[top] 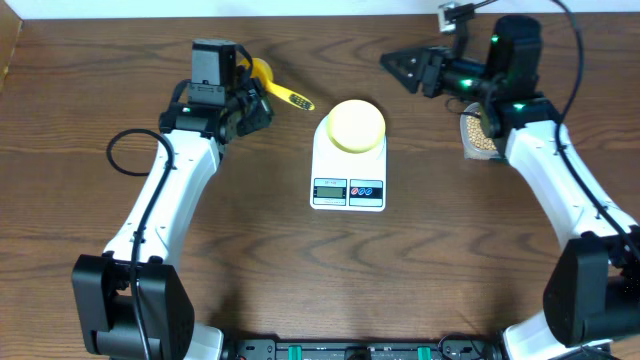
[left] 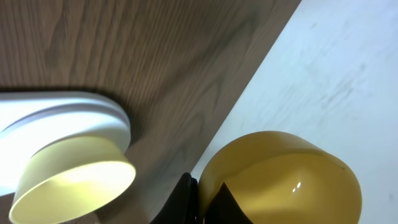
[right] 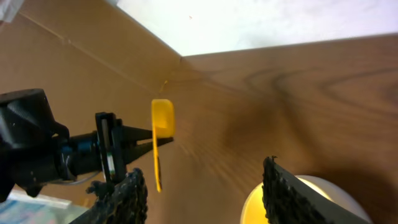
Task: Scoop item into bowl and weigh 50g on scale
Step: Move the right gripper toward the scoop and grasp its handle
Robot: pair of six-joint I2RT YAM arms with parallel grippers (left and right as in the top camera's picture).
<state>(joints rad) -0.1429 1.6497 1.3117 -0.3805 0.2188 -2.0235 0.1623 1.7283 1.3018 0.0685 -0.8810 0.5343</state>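
Your left gripper point(top: 250, 100) is clamped tight on the yellow scoop point(top: 272, 85), gripping the handle just beside the cup, so the cup sits at the far side of the fingers and the rest of the handle juts out toward the scale point(top: 348, 165). In the left wrist view the scoop's rounded cup point(left: 280, 180) fills the lower right, right up against the dark fingers point(left: 183, 199); whether anything is in it you cannot tell from here. The scale lies flat near the middle of the wooden table point(top: 300, 280), its display and two buttons facing the robot, the reading too small to make out. The bowl point(top: 356, 125) stands on the far part of the scale's top, pale yellow, upright, and it looks empty from above. Your right gripper point(top: 402, 66) hangs beyond and to the right of the scale, clear of both scale and bowl, with its jaws apart and nothing between them. The right wrist view shows its two ribbed fingers point(right: 121, 199) standing wide, the scoop visible in the gap between them and the bowl's rim point(right: 254, 208) low in frame beside the right-hand finger. The beans point(top: 478, 133) are in the clear tub point(top: 466, 152) on the right side of the table, well apart from the scale, and the tub is partly covered by the right arm, so only a patch of tan beans shows.
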